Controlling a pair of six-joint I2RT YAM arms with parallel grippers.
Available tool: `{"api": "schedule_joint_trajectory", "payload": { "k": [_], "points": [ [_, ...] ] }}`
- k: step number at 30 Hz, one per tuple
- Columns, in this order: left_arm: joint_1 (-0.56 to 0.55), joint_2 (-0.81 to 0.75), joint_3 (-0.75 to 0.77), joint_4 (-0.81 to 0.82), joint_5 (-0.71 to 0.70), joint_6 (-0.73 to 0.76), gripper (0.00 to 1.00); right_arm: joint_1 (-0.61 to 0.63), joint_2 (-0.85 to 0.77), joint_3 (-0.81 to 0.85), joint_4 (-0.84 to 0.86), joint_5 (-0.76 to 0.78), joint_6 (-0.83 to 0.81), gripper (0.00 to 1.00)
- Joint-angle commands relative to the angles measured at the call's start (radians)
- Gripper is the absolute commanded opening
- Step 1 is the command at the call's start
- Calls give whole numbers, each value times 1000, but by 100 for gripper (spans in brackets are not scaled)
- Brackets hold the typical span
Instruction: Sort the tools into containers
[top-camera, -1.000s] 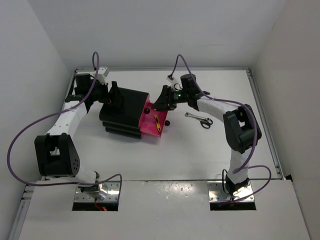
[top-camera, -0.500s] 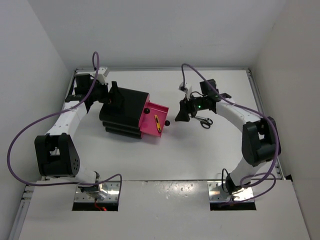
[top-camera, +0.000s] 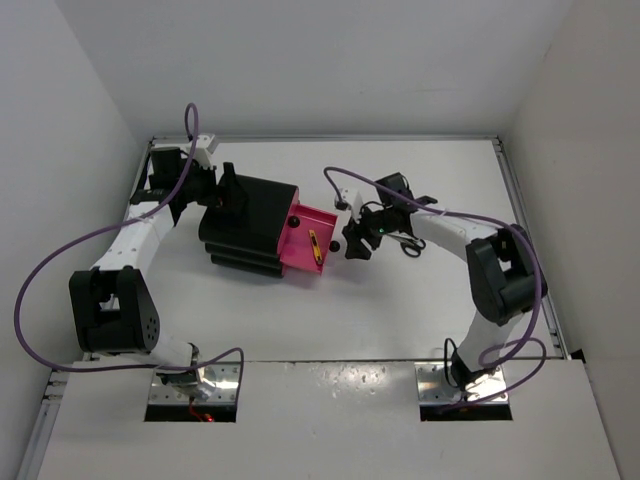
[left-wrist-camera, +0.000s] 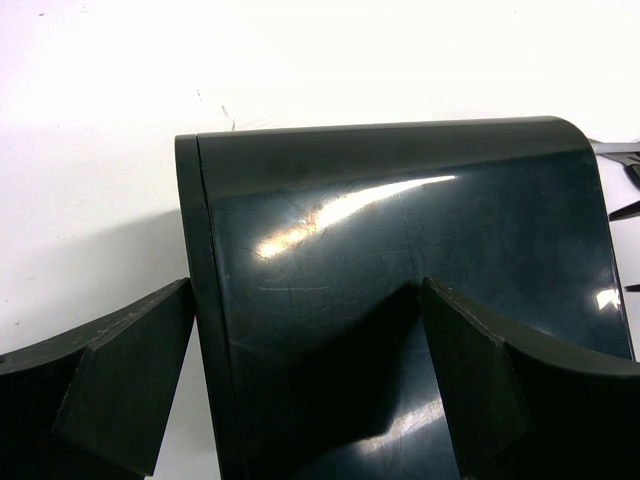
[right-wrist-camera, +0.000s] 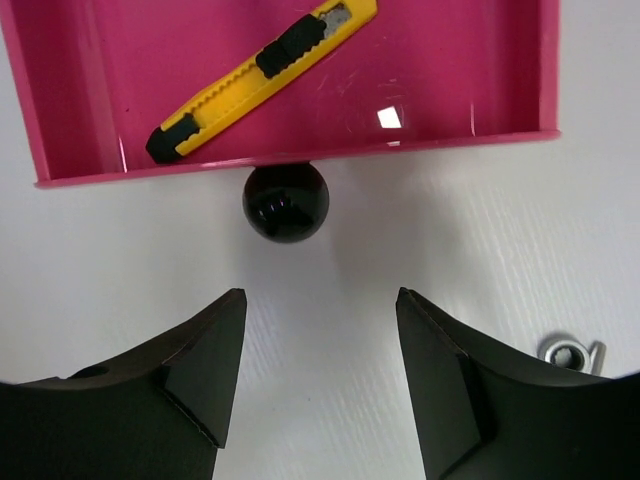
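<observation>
The black drawer unit (top-camera: 250, 225) lies on the table with one magenta-pink drawer (top-camera: 300, 250) pulled out to the right. In the drawer (right-wrist-camera: 450, 70) lies a yellow-and-black-handled cutter (right-wrist-camera: 255, 70), also seen from above (top-camera: 314, 246). My right gripper (right-wrist-camera: 321, 296) is open just right of the drawer's round black knob (right-wrist-camera: 286, 202), low over the table, holding nothing. A slim silver wrench (right-wrist-camera: 570, 352) lies behind it, partly hidden by the arm. My left gripper (left-wrist-camera: 308, 290) is open and straddles the left edge of the unit (left-wrist-camera: 400, 230), one finger (left-wrist-camera: 120, 380) outside its wall.
The table's raised rim (top-camera: 510, 200) runs along the right side and the back. White walls enclose the table. The right arm's purple cable (top-camera: 350, 180) loops above the open drawer.
My right gripper has pulled back from over the pink drawer, swung right, and come down facing the knob, its jaws wider. The left arm and the drawer unit have not moved.
</observation>
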Motion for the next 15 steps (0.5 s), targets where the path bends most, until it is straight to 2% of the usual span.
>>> {"api": "schedule_joint_trajectory", "payload": {
  "k": [1, 15],
  "points": [
    [-6, 104, -90, -249, -99, 94, 97, 29, 30, 60, 65, 3, -50, 62],
    [-6, 122, -81, -249, -90, 94, 97, 99, 77, 119, 108, -37, -1, 63]
  ]
}}
